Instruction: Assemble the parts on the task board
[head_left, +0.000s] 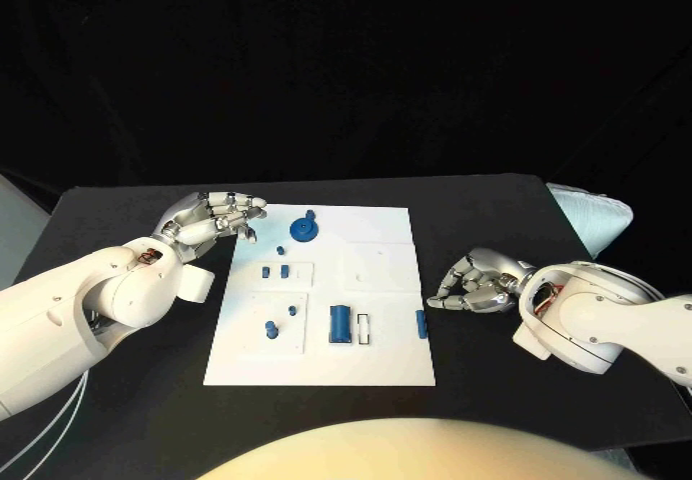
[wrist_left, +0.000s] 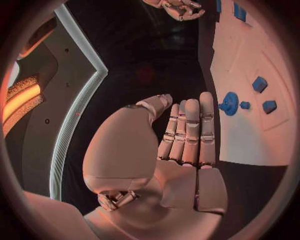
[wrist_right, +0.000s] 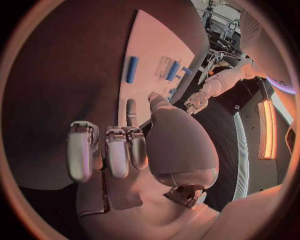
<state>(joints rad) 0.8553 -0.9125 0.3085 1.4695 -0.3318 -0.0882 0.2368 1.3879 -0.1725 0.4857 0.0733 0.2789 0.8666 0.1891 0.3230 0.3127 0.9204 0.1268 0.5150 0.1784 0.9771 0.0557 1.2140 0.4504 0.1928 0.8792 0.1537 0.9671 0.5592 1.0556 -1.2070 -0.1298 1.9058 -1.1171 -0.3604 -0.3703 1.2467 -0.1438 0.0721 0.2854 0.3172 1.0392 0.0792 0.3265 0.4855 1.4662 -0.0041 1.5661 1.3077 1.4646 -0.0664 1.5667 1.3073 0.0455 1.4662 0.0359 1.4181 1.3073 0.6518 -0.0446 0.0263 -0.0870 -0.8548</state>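
Observation:
The white task board (head_left: 378, 365) lies in the middle of the black table. A blue gear (head_left: 303, 229) sits near its far edge, beside a small blue peg (head_left: 312, 213). Two small blue blocks (head_left: 276, 271) lie left of centre. A blue cylinder (head_left: 342, 322) stands next to a white piece (head_left: 365, 328), and a blue bar (head_left: 421, 322) lies at the board's right edge. My left hand (head_left: 216, 220) hovers at the far left corner, fingers partly curled and holding nothing; the gear (wrist_left: 230, 103) lies just beyond its fingertips (wrist_left: 190, 107). My right hand (head_left: 473, 282) hovers right of the board, fingers curled in on nothing.
Two more small blue parts (head_left: 271, 328) sit in the near left recess of the board. The blue bar (wrist_right: 132, 69) lies ahead of my right hand (wrist_right: 119, 145) in the right wrist view. Bare black table (head_left: 130, 420) surrounds the board.

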